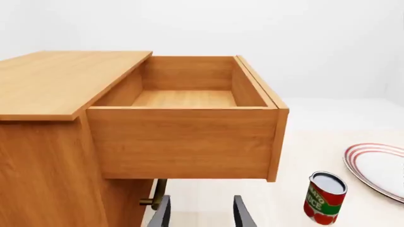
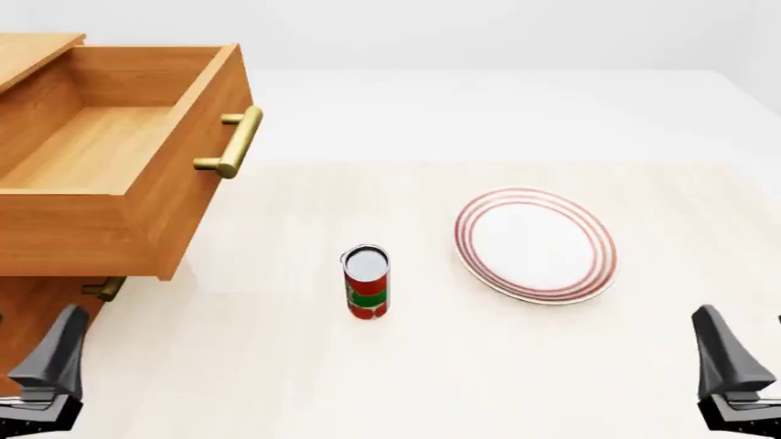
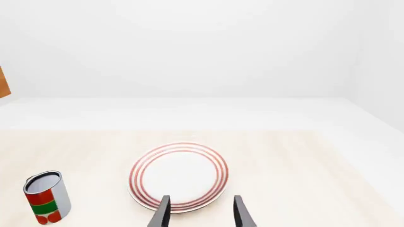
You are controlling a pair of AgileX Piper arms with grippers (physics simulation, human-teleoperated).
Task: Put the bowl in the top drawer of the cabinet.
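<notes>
- Front view: top drawer (image 2: pixel 110 174) pulled out of cabinet (image 2: pixel 31 315), upper left; interior holds nothing visible.
- Bowl: not visible in any view.
- Left gripper (image 1: pixel 200 213) and right gripper (image 3: pixel 200 212): fingers apart, holding nothing.

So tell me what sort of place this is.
Likely a simulated tabletop test scene, not a real room: blank white walls, a pale wooden table holding only a cabinet with its top drawer open, a can and a plate.
</notes>
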